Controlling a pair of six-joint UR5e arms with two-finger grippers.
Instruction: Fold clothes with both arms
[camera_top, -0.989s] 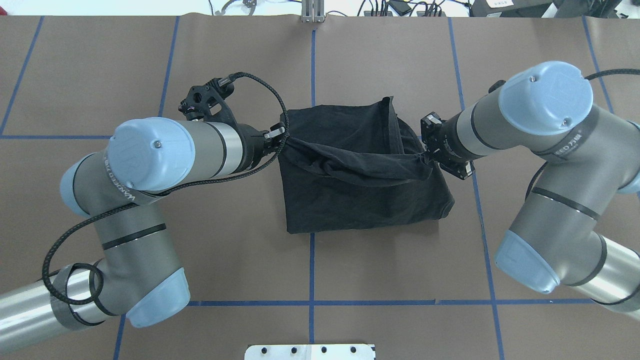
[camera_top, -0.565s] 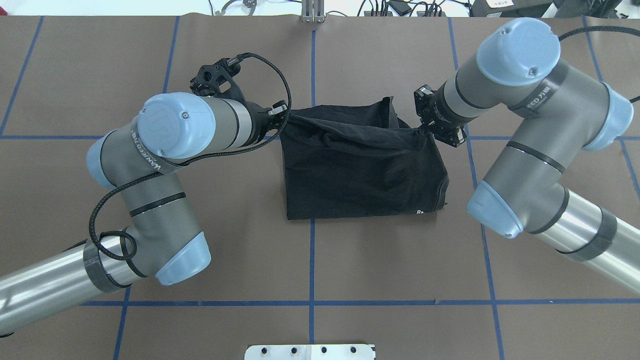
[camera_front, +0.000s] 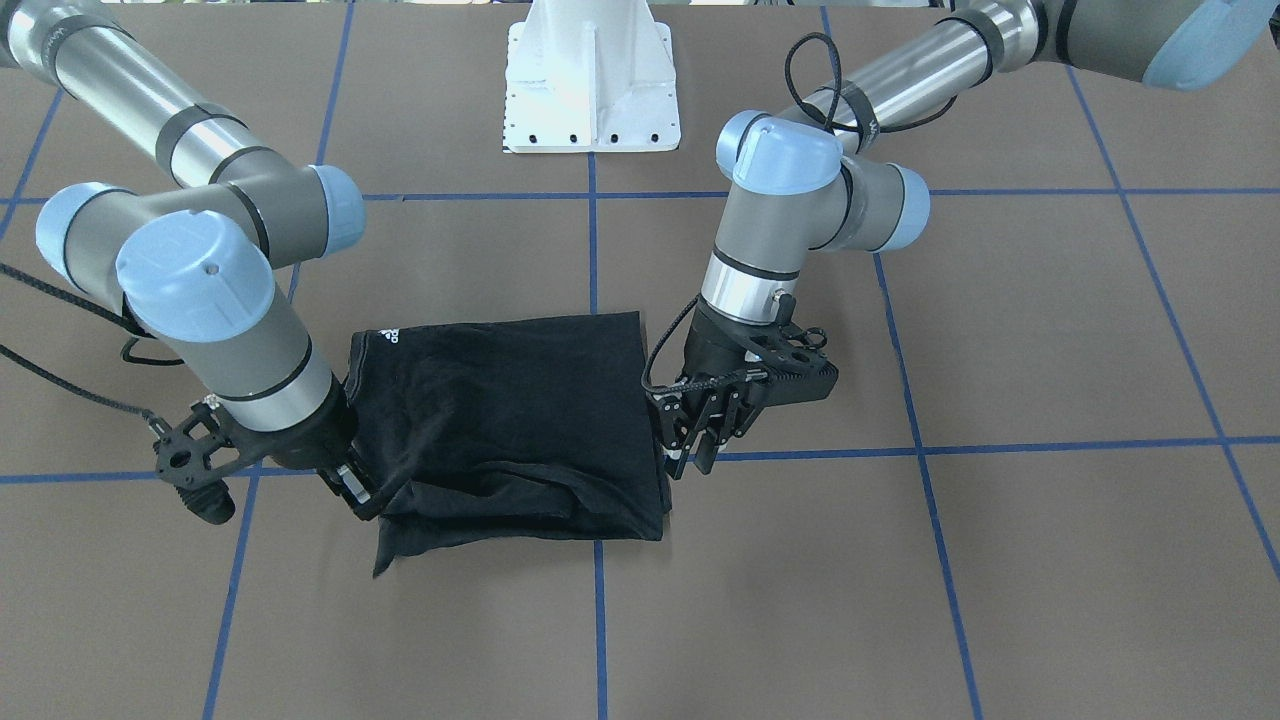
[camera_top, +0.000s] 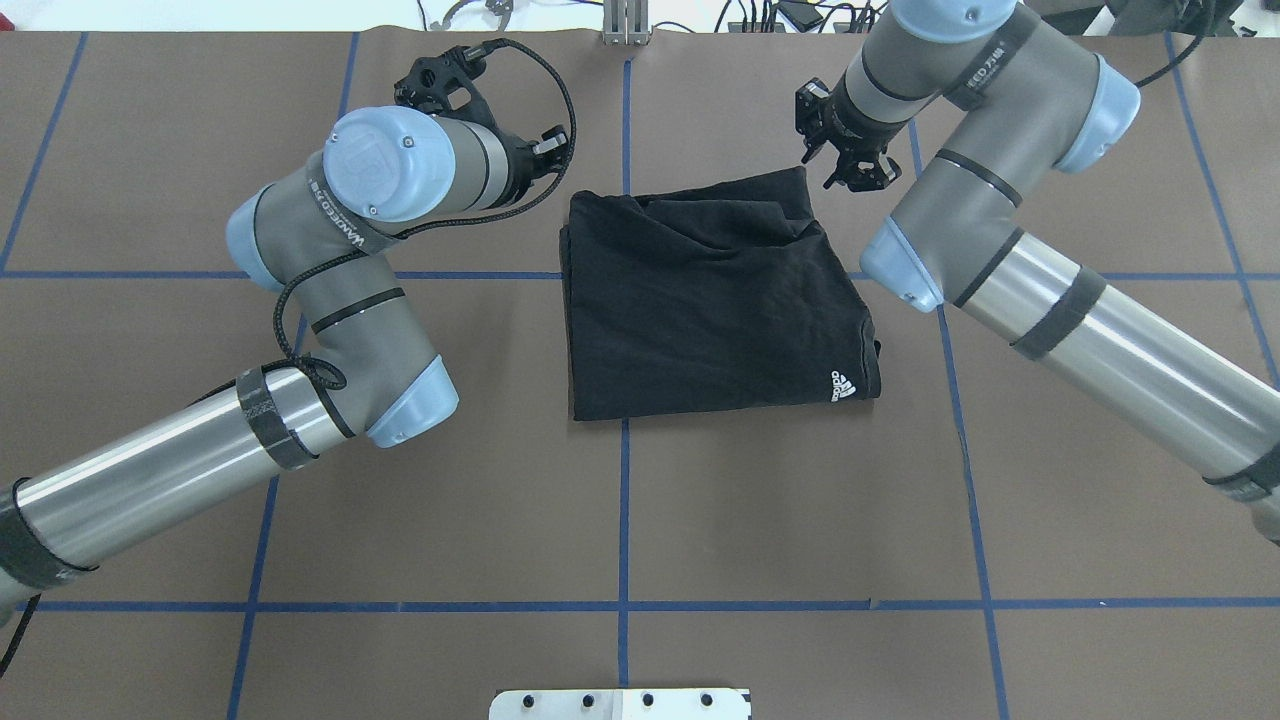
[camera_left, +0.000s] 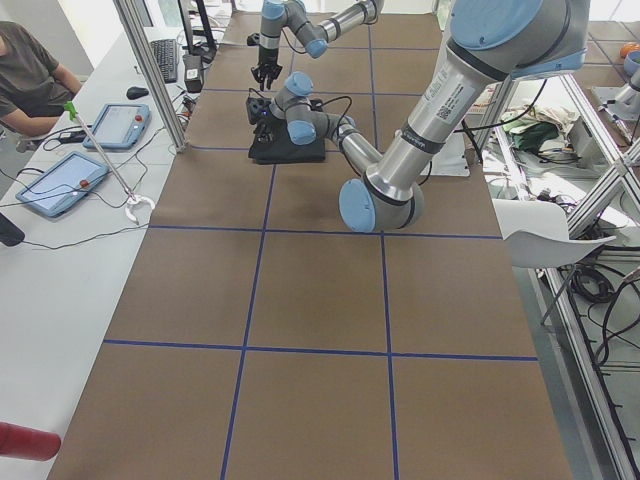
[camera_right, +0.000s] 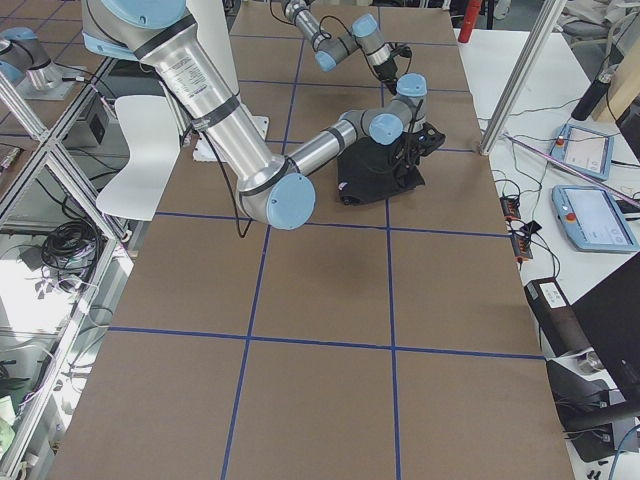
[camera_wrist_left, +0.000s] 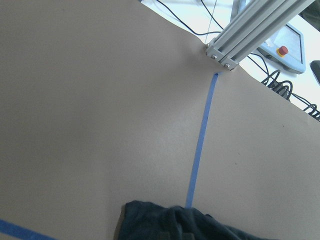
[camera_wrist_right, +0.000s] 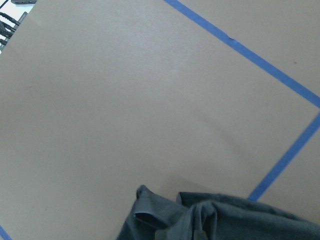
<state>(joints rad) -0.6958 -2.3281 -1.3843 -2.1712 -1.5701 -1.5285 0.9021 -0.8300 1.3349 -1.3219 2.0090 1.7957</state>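
Observation:
The black T-shirt (camera_top: 710, 300) lies folded into a rough square at the table's centre, its small white logo (camera_top: 843, 386) at the near right corner. Its far edge is rumpled. My left gripper (camera_top: 556, 148) hovers just beyond the far left corner, jaws apart, with nothing in them. My right gripper (camera_top: 845, 170) stands open by the far right corner. In the front-facing view the left gripper (camera_front: 690, 455) sits beside the shirt (camera_front: 500, 410) and the right gripper (camera_front: 355, 495) is close against its edge. Both wrist views show only a slack shirt corner (camera_wrist_left: 175, 225) (camera_wrist_right: 225, 220) on the table.
Brown table cover with blue tape lines (camera_top: 624, 520). The white pedestal base (camera_front: 590, 90) stands at the robot's side. An aluminium post (camera_top: 625, 25) and cables run along the far edge. Tablets (camera_left: 60, 180) and a seated person (camera_left: 30, 75) are beyond that edge.
Both arms swung toward the far edge, carrying the lifted, stretched shirt edge over. The cloth now rests flat on the table and both grippers have let go.

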